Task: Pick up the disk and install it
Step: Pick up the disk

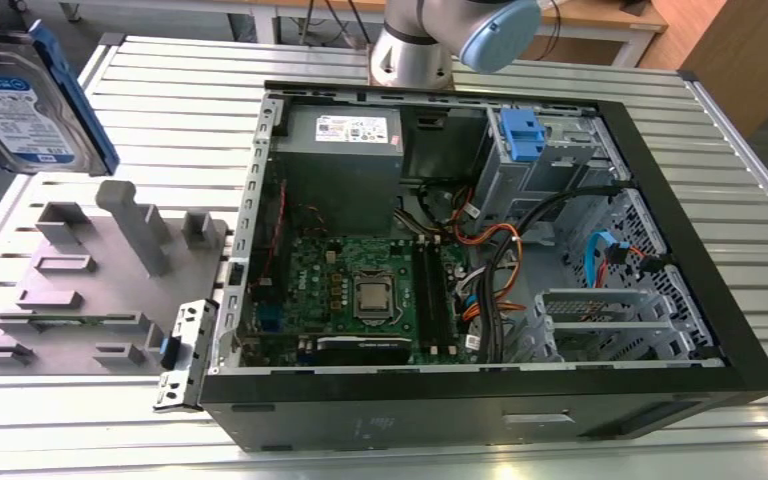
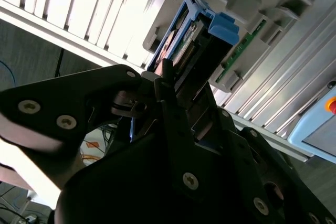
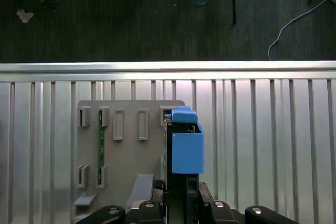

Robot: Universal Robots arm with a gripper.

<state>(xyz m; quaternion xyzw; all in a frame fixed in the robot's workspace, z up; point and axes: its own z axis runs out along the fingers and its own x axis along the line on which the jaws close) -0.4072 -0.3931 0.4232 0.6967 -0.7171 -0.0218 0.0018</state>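
Note:
The disk, silver-grey with a white-and-blue label and blue side rails, hangs upright in the air at the exterior view's far left, above the grey holder plate. In both wrist views my gripper is shut on the disk, whose blue end tab points away from the black fingers. The disk stands clear of the plate's slots below it.
An open computer case lies on the slatted metal table, with a motherboard, cables, a grey power-supply box and a drive bay holding a blue clip. The arm's base stands behind the case. The table edge lies just beyond the holder plate.

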